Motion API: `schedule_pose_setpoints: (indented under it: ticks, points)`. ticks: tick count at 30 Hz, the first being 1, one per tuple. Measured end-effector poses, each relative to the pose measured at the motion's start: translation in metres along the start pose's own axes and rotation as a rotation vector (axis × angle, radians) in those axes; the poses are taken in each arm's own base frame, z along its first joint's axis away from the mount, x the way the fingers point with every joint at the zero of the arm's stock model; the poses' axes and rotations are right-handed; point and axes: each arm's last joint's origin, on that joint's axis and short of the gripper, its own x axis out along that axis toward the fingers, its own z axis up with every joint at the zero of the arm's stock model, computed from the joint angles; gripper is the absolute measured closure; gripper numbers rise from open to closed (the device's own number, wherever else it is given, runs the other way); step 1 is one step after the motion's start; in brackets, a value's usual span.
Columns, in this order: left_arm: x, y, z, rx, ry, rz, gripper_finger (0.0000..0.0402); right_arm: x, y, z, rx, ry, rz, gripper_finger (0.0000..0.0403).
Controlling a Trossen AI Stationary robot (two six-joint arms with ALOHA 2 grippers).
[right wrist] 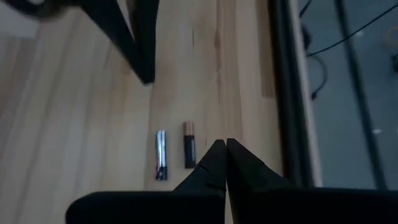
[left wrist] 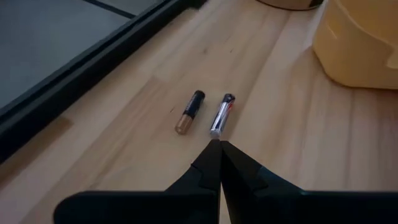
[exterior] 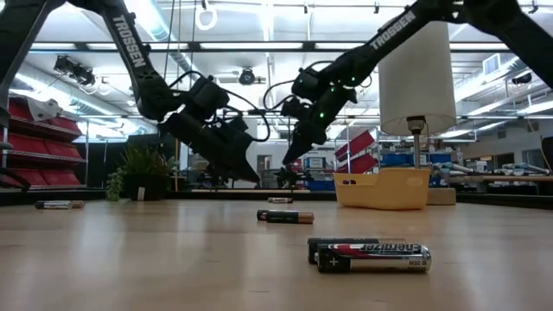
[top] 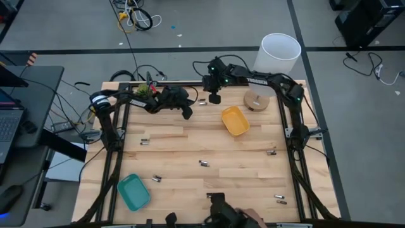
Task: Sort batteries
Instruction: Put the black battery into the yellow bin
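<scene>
Wooden table, overhead. Left gripper and right gripper, at 12 o'clock, hang above it, jaws closed, empty. Yellow tray at 1 o'clock; teal tray at 7. Batteries lie scattered; two between the grippers.

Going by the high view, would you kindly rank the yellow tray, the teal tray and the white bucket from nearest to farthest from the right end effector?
From the right end effector, shut, at the table's far edge:
1. Yellow tray, just toward the near side and to its right.
2. White bucket, on the table near the far right corner.
3. Teal tray, near the table's near left corner.
</scene>
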Motion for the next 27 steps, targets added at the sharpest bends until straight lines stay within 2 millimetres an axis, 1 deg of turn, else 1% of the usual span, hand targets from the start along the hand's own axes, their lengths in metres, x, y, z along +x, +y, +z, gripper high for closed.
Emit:
schedule_pose_setpoints:
  ticks: [2,5,11,20,24,27]
  points:
    - [0.002,0.0,-0.001,-0.004,0.002,0.0,0.0385,0.013,-0.005,-0.006,0.006,0.022,0.035,0.0403]
    - [0.002,0.0,-0.001,-0.014,0.006,0.0,0.0385,0.031,-0.005,-0.014,0.01,0.086,0.084,0.0403]
    - [0.002,0.001,-0.002,-0.017,0.009,0.01,0.0385,0.05,0.001,-0.014,0.01,0.113,0.133,0.0403]
    - [0.003,-0.002,-0.002,-0.012,0.006,0.024,0.0385,0.052,0.004,-0.011,-0.044,0.102,0.135,0.0384]
    - [0.003,-0.002,-0.001,-0.01,0.0,0.032,0.0385,0.051,0.004,-0.012,-0.047,0.108,0.14,0.0357]
    - [0.003,-0.002,-0.001,-0.015,-0.004,0.032,0.0385,0.051,0.004,-0.013,-0.05,0.121,0.133,0.0326]
